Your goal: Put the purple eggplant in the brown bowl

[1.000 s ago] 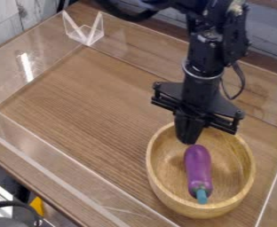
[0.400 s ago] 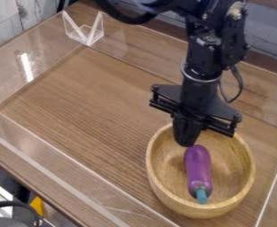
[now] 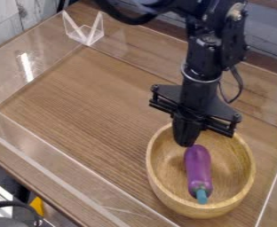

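The purple eggplant (image 3: 198, 169) lies inside the brown bowl (image 3: 165, 180) at the lower right of the wooden table, its blue-teal stem tip toward the near rim. My gripper (image 3: 188, 137) points straight down over the bowl's far side, just above and beyond the eggplant, apart from it. Its fingers are shut together with nothing between them.
Clear acrylic walls (image 3: 58, 66) border the wooden tabletop (image 3: 88, 102) on the left and near sides. A small clear stand (image 3: 82, 28) sits at the back left. The black arm (image 3: 212, 44) rises up toward the top right.
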`<state>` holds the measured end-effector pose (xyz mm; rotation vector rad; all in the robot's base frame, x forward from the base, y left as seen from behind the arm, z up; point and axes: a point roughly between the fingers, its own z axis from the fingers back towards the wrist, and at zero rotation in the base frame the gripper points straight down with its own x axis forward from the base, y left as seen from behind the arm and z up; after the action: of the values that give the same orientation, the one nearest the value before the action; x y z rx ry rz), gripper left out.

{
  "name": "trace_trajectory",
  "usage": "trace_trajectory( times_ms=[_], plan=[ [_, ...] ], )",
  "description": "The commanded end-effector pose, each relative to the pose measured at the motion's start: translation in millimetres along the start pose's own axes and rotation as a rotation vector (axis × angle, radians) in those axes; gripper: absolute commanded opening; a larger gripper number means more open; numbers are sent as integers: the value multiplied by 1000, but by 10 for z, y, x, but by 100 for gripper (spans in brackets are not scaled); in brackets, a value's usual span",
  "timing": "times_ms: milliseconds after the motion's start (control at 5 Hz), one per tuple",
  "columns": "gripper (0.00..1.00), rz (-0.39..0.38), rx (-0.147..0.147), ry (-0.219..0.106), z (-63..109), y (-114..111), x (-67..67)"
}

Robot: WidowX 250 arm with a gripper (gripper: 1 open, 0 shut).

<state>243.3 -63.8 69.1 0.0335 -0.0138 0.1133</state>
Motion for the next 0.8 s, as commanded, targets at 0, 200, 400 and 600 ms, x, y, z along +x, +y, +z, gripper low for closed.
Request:
trace_trajectory(
  times_ms=[0, 200, 400, 600],
  plan=[
    [0, 1, -1, -17, 40, 8, 26],
    [0, 2, 2, -15, 32, 14, 28],
    [0, 5, 6, -12, 23, 10, 12],
    [0, 9, 11, -9, 15, 10, 1]
  ],
)
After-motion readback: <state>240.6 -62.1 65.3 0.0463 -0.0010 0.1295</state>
